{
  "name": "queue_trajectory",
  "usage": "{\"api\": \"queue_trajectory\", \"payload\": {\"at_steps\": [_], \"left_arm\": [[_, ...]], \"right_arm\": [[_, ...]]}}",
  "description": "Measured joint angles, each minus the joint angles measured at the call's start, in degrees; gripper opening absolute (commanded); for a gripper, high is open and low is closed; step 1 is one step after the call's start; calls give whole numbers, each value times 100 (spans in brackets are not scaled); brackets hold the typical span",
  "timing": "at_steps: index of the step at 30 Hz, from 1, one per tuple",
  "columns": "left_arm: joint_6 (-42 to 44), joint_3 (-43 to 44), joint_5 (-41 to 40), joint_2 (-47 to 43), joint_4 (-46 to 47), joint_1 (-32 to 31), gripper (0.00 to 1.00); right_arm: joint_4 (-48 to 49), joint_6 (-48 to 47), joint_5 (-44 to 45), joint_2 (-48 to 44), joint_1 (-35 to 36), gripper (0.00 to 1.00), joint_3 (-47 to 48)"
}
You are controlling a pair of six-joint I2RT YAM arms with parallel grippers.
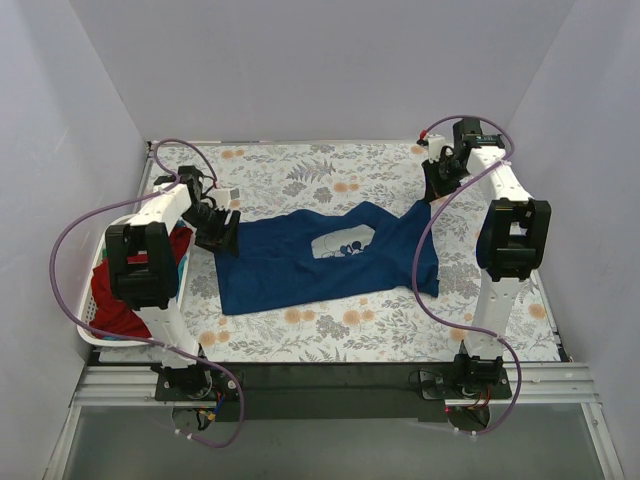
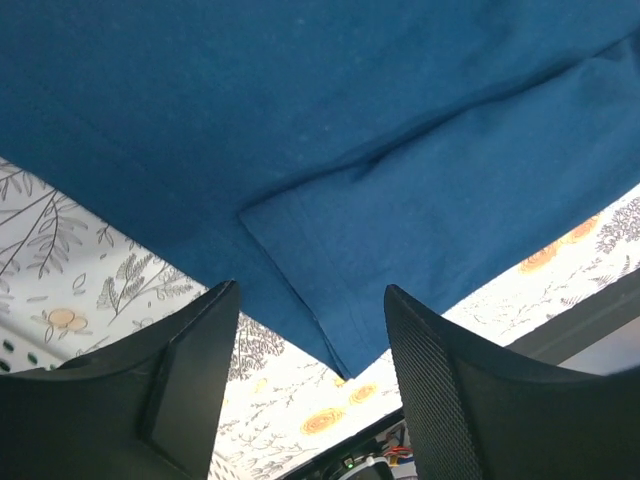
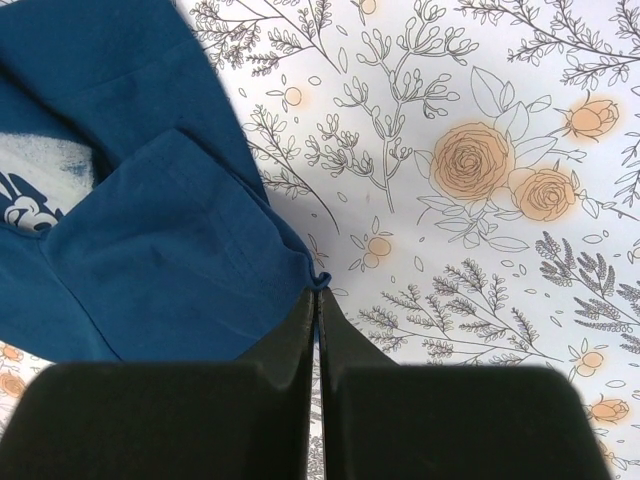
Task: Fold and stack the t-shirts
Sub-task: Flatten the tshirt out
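Observation:
A dark navy t-shirt (image 1: 300, 270) with a white print lies spread across the floral table cover. My left gripper (image 1: 218, 232) hovers over its left edge. In the left wrist view that gripper (image 2: 310, 290) is open, its black fingers (image 2: 190, 380) standing either side of a hemmed corner of the navy t-shirt (image 2: 330, 240) without touching it. My right gripper (image 1: 440, 185) is at the shirt's far right corner. In the right wrist view this gripper (image 3: 317, 292) is shut, pinching the corner tip of the navy t-shirt (image 3: 170, 250). A red t-shirt (image 1: 115, 305) lies bundled in the basket.
A white slatted laundry basket (image 1: 95, 337) stands at the table's left edge beside the left arm. The floral table cover (image 1: 300, 170) shows behind and in front of the shirt. White walls close in the back and both sides.

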Motion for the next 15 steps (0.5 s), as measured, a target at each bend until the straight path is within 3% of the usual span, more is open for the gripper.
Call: {"api": "queue_trajectory", "payload": {"at_steps": [15], "left_arm": [[264,92,2,654,205,-2,50]], "right_arm": [[-37,-101,2,0,-2,1,-83]]}}
